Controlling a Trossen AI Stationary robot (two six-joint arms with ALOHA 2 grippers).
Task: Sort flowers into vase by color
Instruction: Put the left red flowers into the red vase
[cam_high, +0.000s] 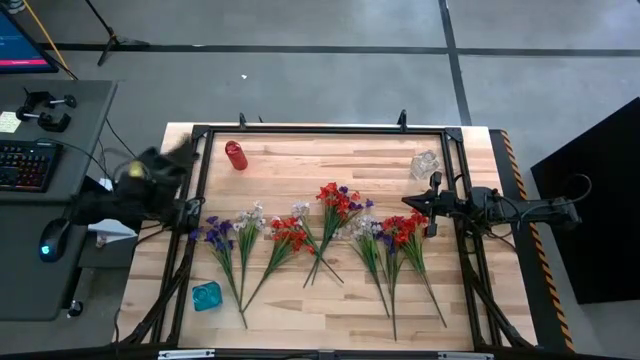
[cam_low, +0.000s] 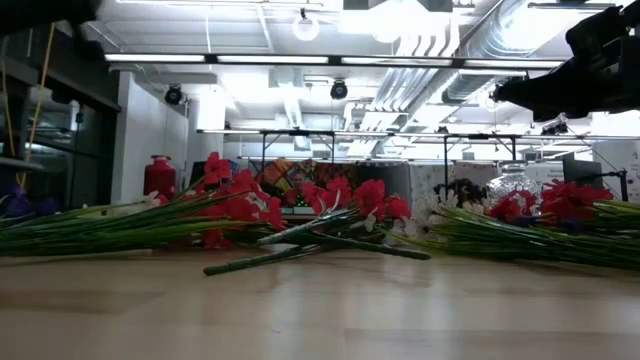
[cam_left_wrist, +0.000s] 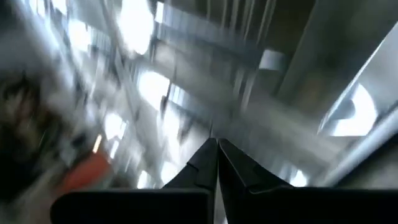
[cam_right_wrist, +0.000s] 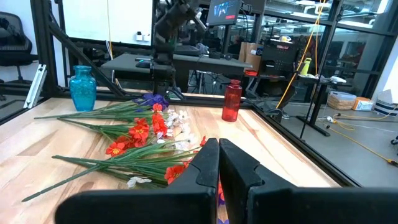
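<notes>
Mixed flowers (cam_high: 330, 225) lie in loose bunches across the middle of the wooden table (cam_high: 330, 300), red, purple and white heads pointing toward the far edge and green stems toward the near one. A red vase (cam_high: 235, 155) stands beyond the flowers near the table's far left corner, a clear glass vase (cam_high: 427, 163) beyond them toward the far right, and a blue vase (cam_high: 206, 296) just left of the stems near the front edge. The left gripper (cam_high: 190, 215) sits raised at the table's left edge, level with the red vase, its fingers (cam_left_wrist: 208, 163) pressed together and holding nothing. The right gripper (cam_high: 432, 205) hangs over the red heads at the right end of the row, fingers (cam_right_wrist: 211, 163) likewise closed and empty.
</notes>
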